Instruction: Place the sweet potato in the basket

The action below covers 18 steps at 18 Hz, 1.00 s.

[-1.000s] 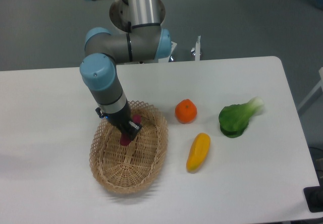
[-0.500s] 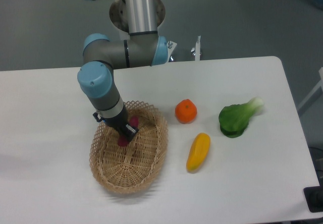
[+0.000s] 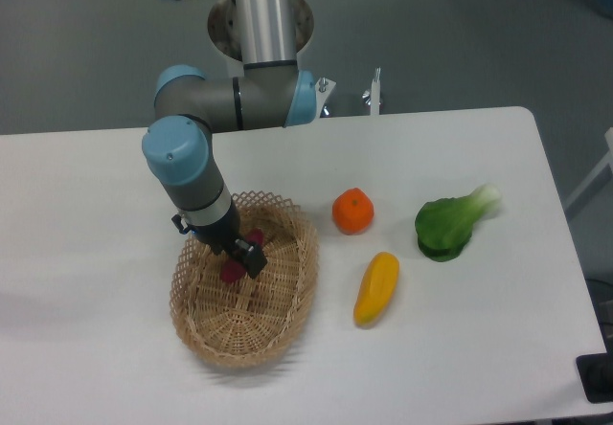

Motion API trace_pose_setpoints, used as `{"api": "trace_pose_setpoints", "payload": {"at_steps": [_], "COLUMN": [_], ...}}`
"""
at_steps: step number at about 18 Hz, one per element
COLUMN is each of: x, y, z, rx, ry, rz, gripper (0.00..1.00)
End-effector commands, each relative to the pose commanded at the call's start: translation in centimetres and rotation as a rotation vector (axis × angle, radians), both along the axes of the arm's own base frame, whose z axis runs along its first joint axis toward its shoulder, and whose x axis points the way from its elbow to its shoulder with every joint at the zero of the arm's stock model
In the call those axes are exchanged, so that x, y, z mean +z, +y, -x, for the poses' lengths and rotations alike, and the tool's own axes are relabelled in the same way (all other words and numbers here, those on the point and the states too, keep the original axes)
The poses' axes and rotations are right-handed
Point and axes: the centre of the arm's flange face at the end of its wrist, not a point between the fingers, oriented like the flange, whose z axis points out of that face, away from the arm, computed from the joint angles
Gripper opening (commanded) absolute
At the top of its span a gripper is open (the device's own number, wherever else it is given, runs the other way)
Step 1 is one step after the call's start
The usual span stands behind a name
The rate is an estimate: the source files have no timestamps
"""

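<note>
Sweet potato [image 3: 233, 271] released, resting inside basket [image 3: 287, 324], pincer open around it; probably best lifting straight up.

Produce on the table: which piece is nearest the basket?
The orange, just off the basket's upper right rim; the yellow fruit and green vegetable sit farther right.

You're looking at 1 arm [image 3: 206, 193] built from silver-grey metal tubes, with rounded light-blue caps on its joints. A thick polished silver column rises out of frame from a round grey base. The wrist narrows to a black band, ending in a small black gripper [image 3: 247, 255] with blocky housing.
</note>
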Motion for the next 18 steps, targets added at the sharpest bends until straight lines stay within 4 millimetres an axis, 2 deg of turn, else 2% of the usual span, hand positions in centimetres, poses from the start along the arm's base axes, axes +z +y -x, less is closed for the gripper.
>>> {"api": "trace_pose_setpoints", "payload": {"at_steps": [5, 7, 8, 10, 12, 15, 18], "x": [6.0, 8.7, 10.3, 12.4, 13.9, 15.6, 18.3], "y": [1.3, 1.3, 0.8, -0.7, -2.2, -4.0, -6.4], "z": [1.7, 3.7, 5.0, 6.9, 8.8, 10.5, 13.3], "rx": [0.093, 0.128, 0.149, 0.162, 0.137, 0.038, -0.04], "ry": [0.047, 0.07, 0.085, 0.097, 0.084, 0.057, 0.04], "rz": [-0.127, -0.169, -0.19, -0.189, -0.134, -0.027, -0.006], "gripper": [1.0, 1.0, 1.0, 1.0, 1.0, 1.0, 1.0]}}
